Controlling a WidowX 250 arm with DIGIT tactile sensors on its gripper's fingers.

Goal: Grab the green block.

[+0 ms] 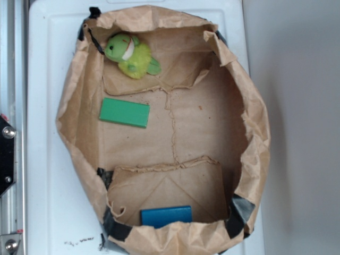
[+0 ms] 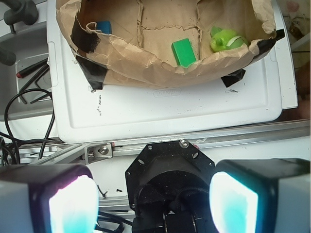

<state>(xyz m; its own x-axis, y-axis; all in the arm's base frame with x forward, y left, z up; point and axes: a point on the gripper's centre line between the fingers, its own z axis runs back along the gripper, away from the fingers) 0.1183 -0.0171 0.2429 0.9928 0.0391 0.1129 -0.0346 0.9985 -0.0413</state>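
The green block lies flat on the floor of a torn-open brown paper bag, towards its left side. The wrist view shows the green block far off inside the bag, just behind the bag's near wall. My gripper is open, its two glowing pads wide apart with nothing between them. It hangs well back from the bag, over the robot's black base and a metal rail. The gripper does not show in the exterior view.
A fuzzy yellow-green plush toy sits at the bag's upper left, seen too as the plush toy right of the block. A blue block lies at the bag's lower end. The bag rests on a white tray. Cables lie left.
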